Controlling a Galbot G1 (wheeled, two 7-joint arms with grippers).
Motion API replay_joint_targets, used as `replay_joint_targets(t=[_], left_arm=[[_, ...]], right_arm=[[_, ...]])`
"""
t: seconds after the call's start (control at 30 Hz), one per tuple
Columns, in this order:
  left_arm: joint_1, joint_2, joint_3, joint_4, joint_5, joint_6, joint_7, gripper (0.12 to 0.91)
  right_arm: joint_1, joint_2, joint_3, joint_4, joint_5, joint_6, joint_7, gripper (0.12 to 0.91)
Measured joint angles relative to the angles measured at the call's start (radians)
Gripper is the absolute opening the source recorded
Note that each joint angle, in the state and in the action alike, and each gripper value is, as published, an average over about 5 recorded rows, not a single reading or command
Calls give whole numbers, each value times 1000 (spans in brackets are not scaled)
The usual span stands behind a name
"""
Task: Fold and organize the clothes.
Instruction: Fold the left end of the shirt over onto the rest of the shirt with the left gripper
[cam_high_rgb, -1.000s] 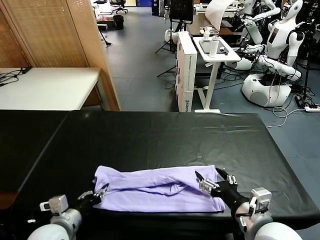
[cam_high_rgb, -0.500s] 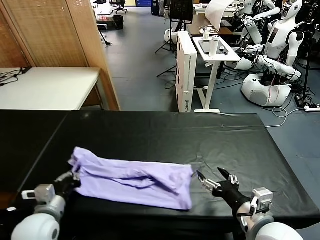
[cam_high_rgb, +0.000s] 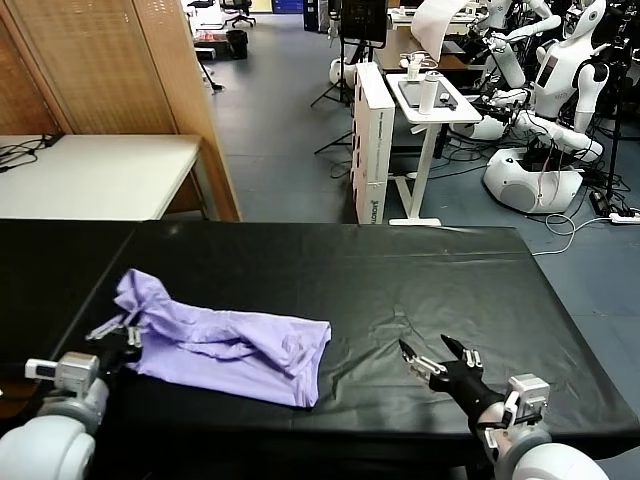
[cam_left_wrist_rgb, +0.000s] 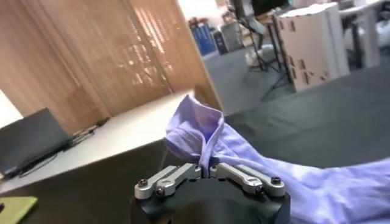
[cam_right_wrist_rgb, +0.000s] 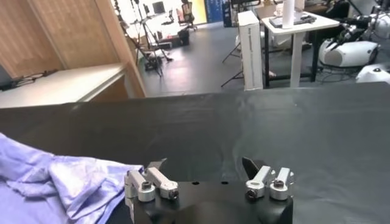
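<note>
T-shirt lies on the black table, left-of-centre, near half. It's bunched into a long rumpled strip running from far-left to near-right, not flat. The near-right end is a squarish flap close to the table's near edge. The far-left end is lifted off the surface in a small peak.

Left gripper is at the shirt's left end, raised over the table near the left edge. Its fingers are pressed together with a fold of the lavender fabric pinched between them. The left wrist view confirms it: fingertips closed on the cloth, which rises up in a crease right at the tips, the rest trailing away across the table toward the right.

Right gripper is at the near-right of the table, well apart from the shirt's right end, holding nothing. Fingers spread wide; in the right wrist view both fingertips stand apart over bare black cloth, with the shirt's edge off to the left of it, not touching.

Background: a light tabletop and wooden slatted screen far left, a white stand with a bottle on it beyond the table, and other white robots far right.
</note>
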Motion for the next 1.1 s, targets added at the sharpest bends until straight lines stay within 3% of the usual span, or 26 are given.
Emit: replay_joint_targets(t=[0.13,0.37,0.8,1.1], left_arm=[[-13,4,38,-52,-105,40,-23,175],[-66,12,132,-55,-269,44,-69,175],[-146,10,377,12,-284,44,-82,175],[-167,24,433,-10,-290,44,-76,175]], right_arm=[[-5,12,-1,-4,-3,0,0,907],[-16,32,0,-4,-17,-1,1,907],[-44,68,4,5,-45,-3,2,907],[-64,93,-16,13,-74,-5,0,907]])
